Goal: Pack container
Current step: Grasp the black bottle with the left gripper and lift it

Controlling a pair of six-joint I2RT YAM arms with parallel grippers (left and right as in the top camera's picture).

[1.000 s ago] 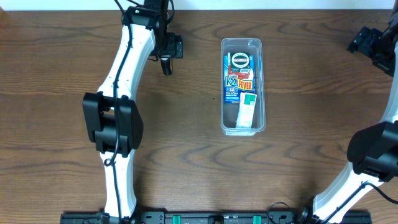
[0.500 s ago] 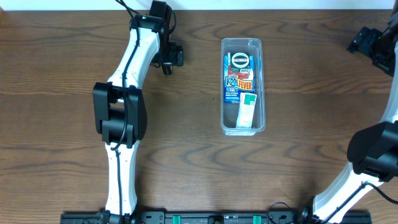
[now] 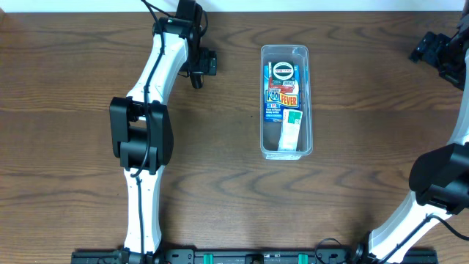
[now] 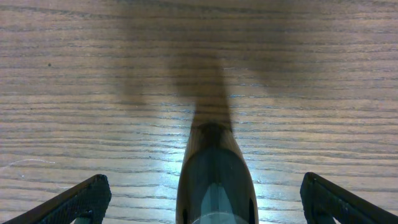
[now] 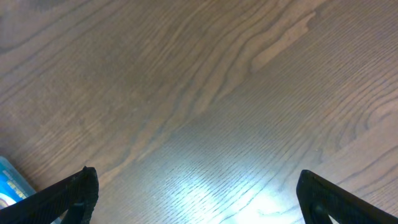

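- We see the container [image 3: 286, 50] on the far middle of the wooden table [image 3: 352, 103], its long side running from far to near, between the two arms and touching neither.
- Inside it a blue "Kool Fever" box [image 3: 281, 89] lies flat, label up, filling the far and middle part.
- A white and green box [image 3: 291, 133] lies in the near part, slightly slanted. Its green end meets the near end of the blue box – whether it rests on it or only touches it, we cannot tell.
- The left gripper [image 3: 199, 64] sits to the left of the container's far end, near it but clearly apart. The left arm [image 3: 150, 88] reaches to it from the near edge.
- In the left wrist view its black fingertips [image 4: 87, 198] stand at opposite edges of the picture over bare wood: the claw is released and grasps nothing. A dark rounded piece [image 4: 214, 180] rises from the bottom edge between them – we cannot tell what it is.
- The right gripper [image 3: 438, 53] is at the far right corner of the table, well apart from the container.
- In the right wrist view its fingertips [image 5: 78, 190] are likewise spread wide above bare wood, released and holding nothing.
- A blue sliver [image 5: 9, 182] shows at the lower left edge of that view, too little for us to identify.
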